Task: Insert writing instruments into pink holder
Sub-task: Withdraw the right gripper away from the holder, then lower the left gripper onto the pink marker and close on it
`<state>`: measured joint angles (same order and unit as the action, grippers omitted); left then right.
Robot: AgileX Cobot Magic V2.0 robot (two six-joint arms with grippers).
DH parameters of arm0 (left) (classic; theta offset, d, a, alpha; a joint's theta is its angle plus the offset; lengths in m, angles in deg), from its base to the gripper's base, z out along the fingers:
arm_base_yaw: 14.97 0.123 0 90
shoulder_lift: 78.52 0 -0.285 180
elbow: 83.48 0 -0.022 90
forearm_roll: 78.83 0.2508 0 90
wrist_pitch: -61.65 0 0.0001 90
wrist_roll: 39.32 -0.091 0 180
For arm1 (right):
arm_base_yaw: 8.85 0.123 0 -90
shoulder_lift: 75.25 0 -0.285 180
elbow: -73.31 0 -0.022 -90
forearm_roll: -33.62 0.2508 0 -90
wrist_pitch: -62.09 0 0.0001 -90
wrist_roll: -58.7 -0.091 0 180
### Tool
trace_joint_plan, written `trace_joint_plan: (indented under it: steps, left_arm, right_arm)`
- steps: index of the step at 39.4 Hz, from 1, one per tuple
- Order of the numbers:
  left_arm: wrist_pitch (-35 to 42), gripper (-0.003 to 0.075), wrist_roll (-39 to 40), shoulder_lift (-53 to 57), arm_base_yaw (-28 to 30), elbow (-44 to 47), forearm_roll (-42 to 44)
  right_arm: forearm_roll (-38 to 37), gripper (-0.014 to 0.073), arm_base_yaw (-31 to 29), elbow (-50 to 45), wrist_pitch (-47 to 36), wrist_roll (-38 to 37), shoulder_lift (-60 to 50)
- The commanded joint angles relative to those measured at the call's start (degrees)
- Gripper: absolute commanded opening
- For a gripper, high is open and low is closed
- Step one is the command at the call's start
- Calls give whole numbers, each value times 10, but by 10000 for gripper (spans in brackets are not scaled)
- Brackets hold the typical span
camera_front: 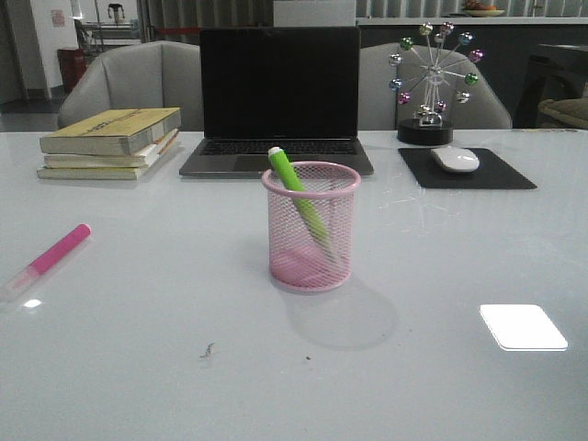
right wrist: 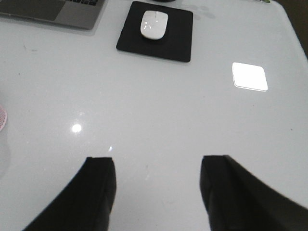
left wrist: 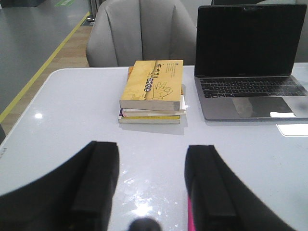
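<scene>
The pink wire-mesh holder [camera_front: 310, 226] stands upright mid-table. A bright green marker [camera_front: 298, 195] leans inside it, its pale end poking above the rim. The pink marker [camera_front: 50, 258] lies flat on the table at the far left. In the left wrist view a thin strip of that pink marker [left wrist: 189, 215] shows beside one finger; my left gripper [left wrist: 152, 156] is open above the table with nothing between its fingers. My right gripper [right wrist: 159, 166] is open over bare table, with the holder's rim [right wrist: 2, 118] just at the view's edge. Neither gripper shows in the front view.
A stack of yellow books [camera_front: 112, 141] lies at the back left, an open laptop [camera_front: 278, 99] at the back middle. A white mouse [camera_front: 455, 159] sits on a black pad [camera_front: 466, 169] back right, behind it a small ferris-wheel ornament [camera_front: 432, 83].
</scene>
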<state>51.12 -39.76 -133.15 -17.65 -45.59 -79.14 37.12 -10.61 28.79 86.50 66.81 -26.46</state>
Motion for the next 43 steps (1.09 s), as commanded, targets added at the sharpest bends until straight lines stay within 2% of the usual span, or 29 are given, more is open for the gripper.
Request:
trace_joint_plan:
  steps: [1,7,12,24,34,43]
  left_arm:
    - [45,393,4,2,0,-20,-5]
    - [37,395,4,-14,0,-26,-5]
    - [-13,397,4,-55,-7,-62,-19]
    - [-134,397,4,-209,-66,-202,-21]
    - [-297,397,4,-365,-70,-332,-26]
    - [-345,397,-2,-474,-70,-420,-26]
  right_arm:
    - [-6,489,-5,9,-42,7,-17]
    - [-6,489,-5,9,-42,7,-18]
    - [-6,489,-5,9,-42,7,-18]
    - [-6,489,-5,9,-42,7,-18]
    - [-6,489,-5,9,-37,7,-18]
    - [-6,489,-5,9,-13,7,-18]
